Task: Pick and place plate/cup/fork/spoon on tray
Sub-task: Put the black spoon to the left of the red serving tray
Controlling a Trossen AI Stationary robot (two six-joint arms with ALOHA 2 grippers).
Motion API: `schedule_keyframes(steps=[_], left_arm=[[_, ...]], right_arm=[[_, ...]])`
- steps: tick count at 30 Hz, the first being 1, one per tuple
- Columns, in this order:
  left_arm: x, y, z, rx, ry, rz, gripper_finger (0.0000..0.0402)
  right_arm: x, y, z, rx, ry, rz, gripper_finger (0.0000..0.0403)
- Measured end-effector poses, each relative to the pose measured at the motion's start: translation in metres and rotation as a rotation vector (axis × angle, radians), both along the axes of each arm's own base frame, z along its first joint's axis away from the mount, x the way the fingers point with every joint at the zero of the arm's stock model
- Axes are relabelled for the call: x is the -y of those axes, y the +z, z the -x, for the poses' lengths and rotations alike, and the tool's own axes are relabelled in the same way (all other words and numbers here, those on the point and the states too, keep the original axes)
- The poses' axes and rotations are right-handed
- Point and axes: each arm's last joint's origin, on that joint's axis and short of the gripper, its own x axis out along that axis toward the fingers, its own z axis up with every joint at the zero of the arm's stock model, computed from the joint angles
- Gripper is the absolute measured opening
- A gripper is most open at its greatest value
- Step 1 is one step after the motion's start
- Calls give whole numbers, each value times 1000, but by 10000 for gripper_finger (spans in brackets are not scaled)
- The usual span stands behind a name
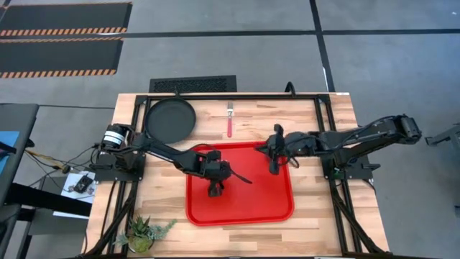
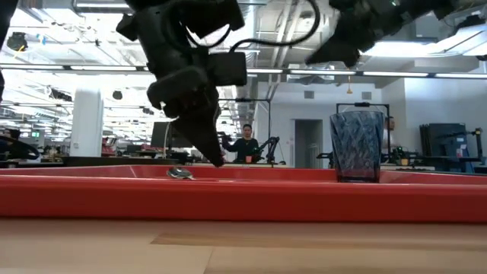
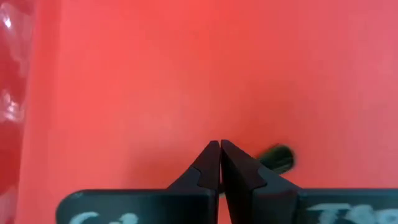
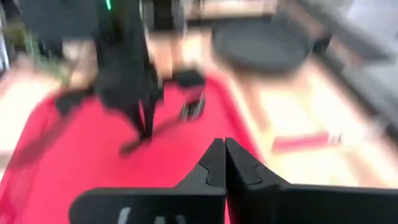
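The red tray (image 1: 241, 219) lies mid-table. The black plate (image 1: 170, 119) and the red-handled fork (image 1: 230, 119) rest on the wood beyond the tray's far edge. The smoky cup (image 2: 356, 144) stands upright on the tray's right part, below my right gripper (image 1: 262, 148), which hangs shut above it. My left gripper (image 1: 224, 176) is shut and points steeply down, its tips low over the tray's middle. The spoon lies on the tray beside it. Its bowl (image 2: 180, 173) shows over the rim, and a dark end (image 3: 278, 158) shows beside my fingers. My left gripper has its shut fingertips (image 3: 211, 155) right next to the spoon's dark end (image 3: 278, 158), coming from above at a slant. The finger covers the spot, so I cannot tell whether it touches the spoon. Nothing shows between the fingers.
A small potted plant (image 1: 144, 234) stands at the table's near left corner. The tray's near half (image 1: 241, 205) is bare red floor. A person (image 2: 245, 144) sits far back in the room beyond the table.
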Motion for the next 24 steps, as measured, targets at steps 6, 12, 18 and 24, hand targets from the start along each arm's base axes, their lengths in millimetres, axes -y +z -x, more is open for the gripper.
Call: schedule_keyframes(steps=[6, 12, 18, 24], left_arm=[[18, 7, 2, 46, -29, 15, 0], [32, -1, 9, 62, -34, 8, 0], [34, -2, 14, 115, -4, -21, 0], [34, -2, 13, 130, 2, -30, 0]], right_arm=[[-35, -42, -11, -207, 35, -66, 5], [-74, -75, -12, -295, 2, -51, 3], [-96, -105, -20, -313, -11, -111, 3], [-97, -135, -30, -365, -42, -156, 3]])
